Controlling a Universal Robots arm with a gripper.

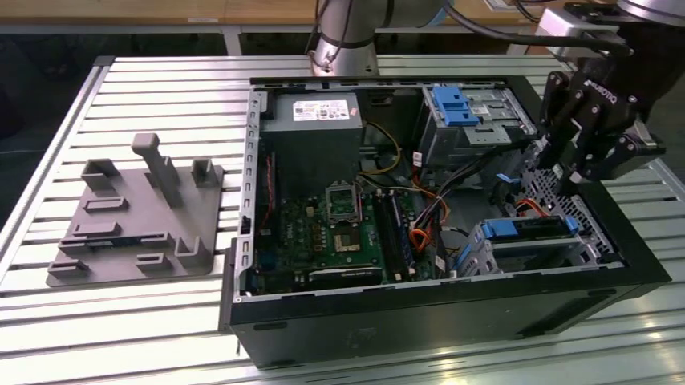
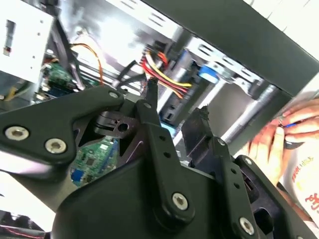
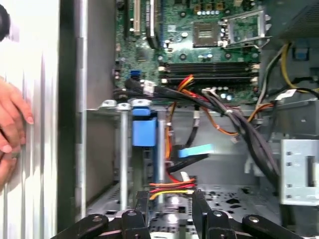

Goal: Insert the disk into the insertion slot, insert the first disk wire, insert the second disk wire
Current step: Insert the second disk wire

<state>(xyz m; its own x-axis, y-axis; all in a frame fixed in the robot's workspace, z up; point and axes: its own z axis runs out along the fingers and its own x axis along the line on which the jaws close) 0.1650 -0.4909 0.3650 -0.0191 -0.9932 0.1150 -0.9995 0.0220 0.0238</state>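
- Part open above a red-and-yellow disk wire (image 3: 172, 188), the gripper (image 1: 559, 170) is held over the seated disk (image 1: 524, 228).
- First-wire insertion is judged in hand; careful alignment is called for.

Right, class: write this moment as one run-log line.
disk: in insertion slot | pincer: over open case, near slot | nearest: red-yellow wire bundle
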